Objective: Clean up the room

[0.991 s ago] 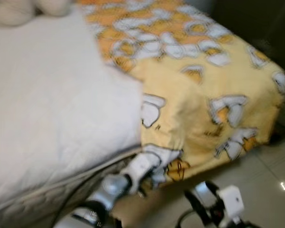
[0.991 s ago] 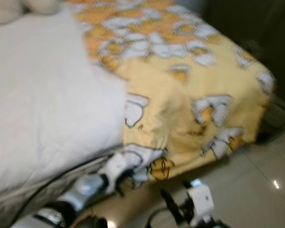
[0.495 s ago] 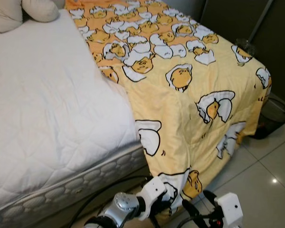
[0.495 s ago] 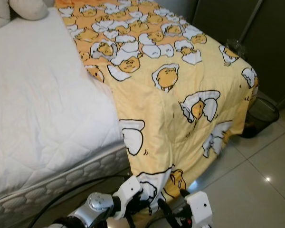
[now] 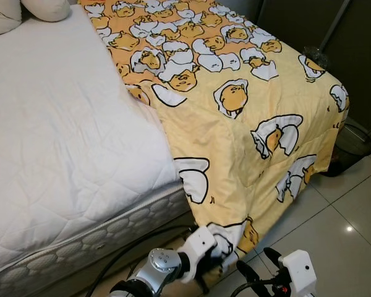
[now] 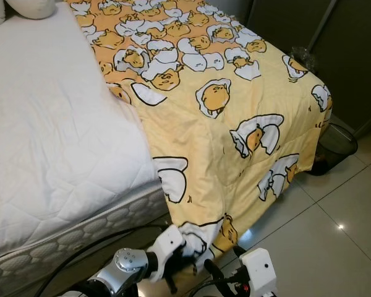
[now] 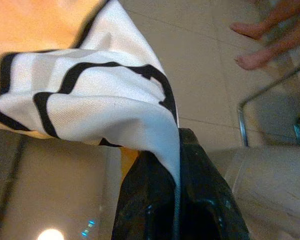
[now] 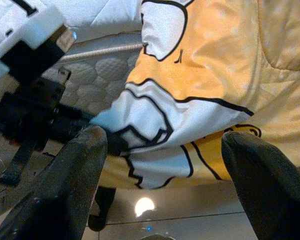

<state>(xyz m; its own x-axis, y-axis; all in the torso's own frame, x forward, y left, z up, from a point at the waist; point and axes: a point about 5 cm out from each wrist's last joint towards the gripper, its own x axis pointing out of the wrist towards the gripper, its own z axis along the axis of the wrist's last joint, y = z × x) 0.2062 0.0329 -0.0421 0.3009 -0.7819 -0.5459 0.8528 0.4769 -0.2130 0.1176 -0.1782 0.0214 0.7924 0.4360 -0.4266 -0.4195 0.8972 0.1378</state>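
— So, where's the blanket (image 5: 235, 117)?

— Spread over the far half of the bed, yellow and orange with a print of eggs in cracked white shells. It covers the bed's end and hangs down over the corner toward the tiled floor (image 5: 346, 229). The nearer half of the mattress (image 5: 62, 142) is bare, white and quilted, and the blanket's edge runs diagonally across it.

— And the left gripper (image 5: 215, 265)?

— Low down by the bottom of the bed, at the blanket's lowest hanging corner. From the left wrist camera, its two black fingers (image 7: 150, 200) are pressed together with a fold of the white, black-outlined cloth pinched between them. So it has hold of that corner.

— The right one?

— The right gripper (image 5: 255, 273) is just beside the left, a little farther from the bed, above the tiles. Its fingers (image 8: 75, 175) stand wide apart in its wrist camera, with the hanging corner of the blanket between and beyond them, and nothing in their grasp. That same camera catches the left gripper clamped on the cloth.

— Anything else around?

— Pale pillows (image 5: 25, 9) at the head of the bed. A dark wire-mesh bin (image 5: 352, 145) on the floor beside the bed's far corner, near a dark cupboard front (image 5: 315, 25). In the left wrist camera, a person's bare feet (image 7: 260, 40) stand on the tiles well apart from the gripper.
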